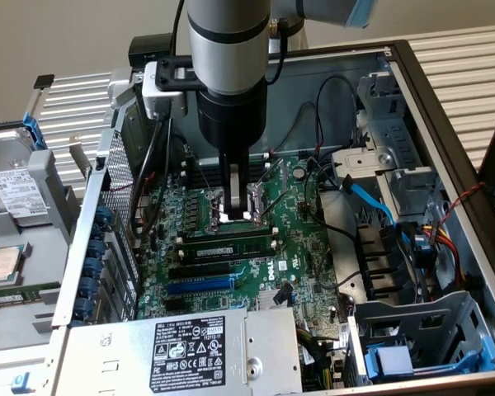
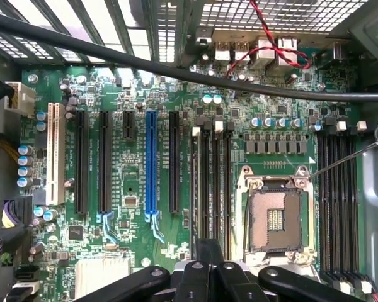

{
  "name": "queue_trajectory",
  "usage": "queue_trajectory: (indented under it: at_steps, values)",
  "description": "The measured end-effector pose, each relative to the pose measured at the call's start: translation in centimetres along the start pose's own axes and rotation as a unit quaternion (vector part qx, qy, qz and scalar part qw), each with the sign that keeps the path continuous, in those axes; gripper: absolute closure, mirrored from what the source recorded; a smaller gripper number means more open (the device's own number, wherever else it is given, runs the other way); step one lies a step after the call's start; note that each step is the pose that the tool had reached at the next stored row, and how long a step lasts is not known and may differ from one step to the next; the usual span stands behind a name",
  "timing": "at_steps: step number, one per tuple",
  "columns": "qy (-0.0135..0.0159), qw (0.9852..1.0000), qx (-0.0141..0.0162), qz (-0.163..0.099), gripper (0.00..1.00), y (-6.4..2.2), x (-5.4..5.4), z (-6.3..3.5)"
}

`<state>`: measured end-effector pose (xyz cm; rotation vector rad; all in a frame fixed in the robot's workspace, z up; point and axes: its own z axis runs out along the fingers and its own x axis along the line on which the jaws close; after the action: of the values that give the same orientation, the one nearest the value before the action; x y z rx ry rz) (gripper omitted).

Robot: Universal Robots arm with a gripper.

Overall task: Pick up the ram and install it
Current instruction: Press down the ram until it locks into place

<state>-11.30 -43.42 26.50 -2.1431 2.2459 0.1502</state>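
The ram (image 1: 227, 245) is a long green stick with dark chips. It stands in a memory slot between white latches, just on the near side of the CPU socket (image 1: 239, 206) in the exterior view. My gripper (image 1: 233, 208) hangs straight down over the memory slots beside that socket, a little above the board and just beyond the ram. Its fingers look shut, with nothing between them. In the wrist view the gripper (image 2: 209, 251) points at the black memory slots (image 2: 213, 189) left of the open CPU socket (image 2: 276, 217).
The open computer case (image 1: 445, 107) surrounds the motherboard (image 1: 305, 256). A blue expansion slot (image 1: 200, 285) and black slots lie nearer the power supply (image 1: 190, 346). Drive cages and cables (image 1: 371, 202) crowd the exterior view's right. A black cable (image 2: 176, 72) crosses the wrist view.
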Motion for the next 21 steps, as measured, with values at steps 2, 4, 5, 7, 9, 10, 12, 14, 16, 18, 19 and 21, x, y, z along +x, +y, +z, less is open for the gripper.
queue_trajectory:
  at_steps: [2,4,5,7,9,10,12,14,16,18,19,21]
  values:
    - [-0.0001,1.0000,0.0001,0.000,0.89,0.00,-0.01,-0.07]
    - [0.0000,1.0000,0.0000,0.000,0.89,0.01,-0.02,-0.16]
    - [0.0000,1.0000,0.0000,0.000,0.89,0.01,-0.03,-0.23]
    - [0.0000,1.0000,0.0000,0.000,0.89,0.01,-0.04,-0.35]
    - [0.0000,1.0000,0.0000,0.000,0.89,0.02,-0.06,-0.48]
    - [0.0000,1.0000,-0.0001,0.000,0.89,0.02,-0.06,-0.54]
    - [-0.0001,1.0000,0.0000,0.000,0.89,0.02,-0.07,-0.56]
    - [-0.0001,1.0000,0.0000,0.000,0.89,0.01,-0.07,-0.56]
    - [0.0000,1.0000,-0.0001,0.000,0.89,0.01,-0.07,-0.57]
    - [0.0000,1.0000,-0.0001,0.000,0.89,0.02,-0.07,-0.57]
    - [0.0000,1.0000,-0.0001,0.000,0.89,0.01,-0.07,-0.57]
    - [0.0000,1.0000,-0.0001,0.000,0.89,0.01,-0.07,-0.57]
